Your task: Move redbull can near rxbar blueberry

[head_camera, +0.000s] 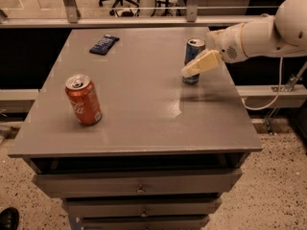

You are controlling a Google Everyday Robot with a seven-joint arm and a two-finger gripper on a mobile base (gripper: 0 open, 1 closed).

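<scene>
End effector: the end effector (194, 67) reaches in from the camera's right, over the right rear part of the counter (144, 119). Its cream tip crosses the front of the redbull can's lower half.
End effector state: I cannot tell whether it is open, closed, or already gripping the can.
Redbull can: the redbull can (194, 48) stands upright on the right rear part of the counter, long axis vertical. It sits right at the end effector, just behind the tip as the camera sees it.
Rxbar blueberry: the rxbar blueberry (104, 44) lies flat near the rear left corner, well apart from the can, its long axis slanting across the counter.
Deciding relation: the bar lies to the camera's left of the can and a little farther back.
Bystander: a red cola can (84, 99) stands upright at front left, well off the line from can to bar.
Step, by my judgement: settling on the can; the carry leftward is not yet done.
</scene>
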